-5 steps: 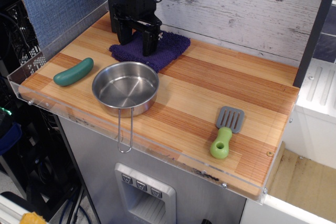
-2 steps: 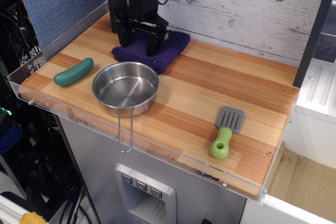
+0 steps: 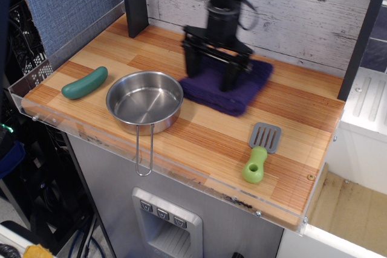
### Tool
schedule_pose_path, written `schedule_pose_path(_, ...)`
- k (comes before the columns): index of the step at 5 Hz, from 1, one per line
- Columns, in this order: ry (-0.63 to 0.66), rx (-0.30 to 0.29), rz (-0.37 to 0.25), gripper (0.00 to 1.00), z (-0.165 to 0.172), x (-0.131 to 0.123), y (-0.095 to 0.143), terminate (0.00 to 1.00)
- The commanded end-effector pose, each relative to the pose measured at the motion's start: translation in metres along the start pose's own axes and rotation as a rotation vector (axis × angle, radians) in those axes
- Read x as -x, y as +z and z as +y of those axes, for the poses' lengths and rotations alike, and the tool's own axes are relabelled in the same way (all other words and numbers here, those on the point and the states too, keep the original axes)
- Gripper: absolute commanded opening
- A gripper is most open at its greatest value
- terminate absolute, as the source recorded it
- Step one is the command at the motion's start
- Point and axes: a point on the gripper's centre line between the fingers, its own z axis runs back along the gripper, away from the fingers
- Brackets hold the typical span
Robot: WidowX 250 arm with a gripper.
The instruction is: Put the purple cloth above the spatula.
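Note:
The purple cloth lies on the wooden counter at mid-back, just right of the steel pan. My gripper comes down from above, blurred by motion. Its two black fingers press into the cloth's left and middle part, wide apart, dragging it along. The spatula lies near the front right, grey slotted blade pointing back and lime-green handle toward the front edge. The cloth's front edge is a short gap behind and to the left of the blade.
A steel pan with a wire handle sits front left of centre, close to the cloth. A green cucumber-shaped toy lies at the left. A clear plastic rim runs along the counter's front and left edges. A plank wall stands behind.
The gripper has moved right and slightly forward from the back left corner. The purple cloth has come along with it, from behind the pan to the counter's middle back.

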Motion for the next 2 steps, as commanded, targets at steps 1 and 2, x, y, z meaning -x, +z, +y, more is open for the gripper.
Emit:
schedule_pose_path(1,-0.001,0.010,-0.041,1.00,-0.0793,-0.0106,0.0056,0.00)
schedule_pose_path(2,0.041,-0.006,-0.073,1.00,-0.0793,-0.0149,0.0101,0.00)
